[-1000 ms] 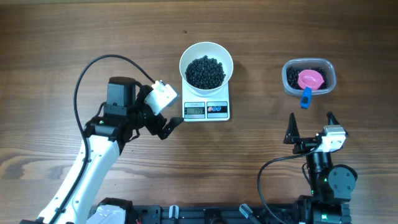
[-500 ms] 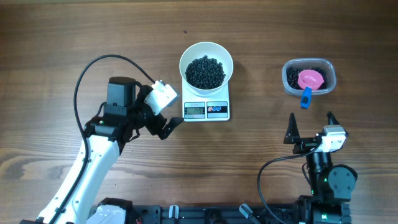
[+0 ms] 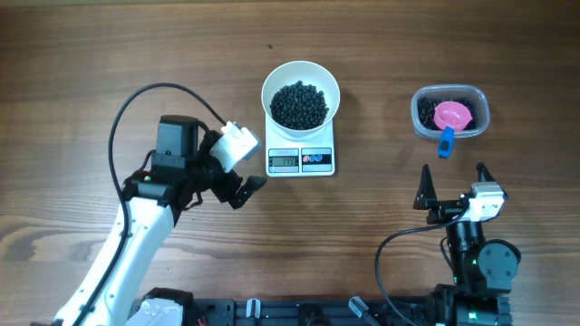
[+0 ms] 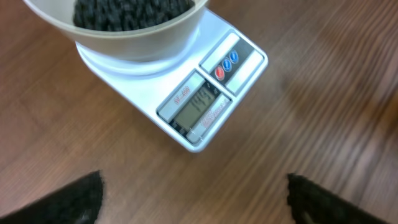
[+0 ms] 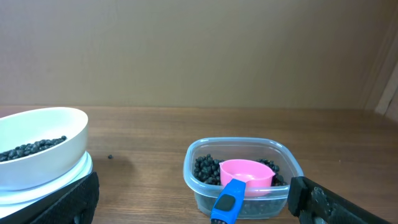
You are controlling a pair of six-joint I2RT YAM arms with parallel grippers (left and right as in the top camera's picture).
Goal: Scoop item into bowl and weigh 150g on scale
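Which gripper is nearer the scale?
Left. The left gripper sits just off the scale, at its front-left corner; the right gripper is far to its right, near the tub.

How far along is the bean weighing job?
Mostly done: the beans sit in the white bowl on the scale, whose display seems to read 149. Nothing is in hand: the left gripper and right gripper are open and empty, the pink scoop lying in the tub. Left: perhaps a tiny top-up.

A brown wood-grain table (image 3: pixel 91 54) lies under the right gripper (image 3: pixel 452 174). Ahead of it stands a plain beige wall (image 5: pixel 199 50), softly lit.
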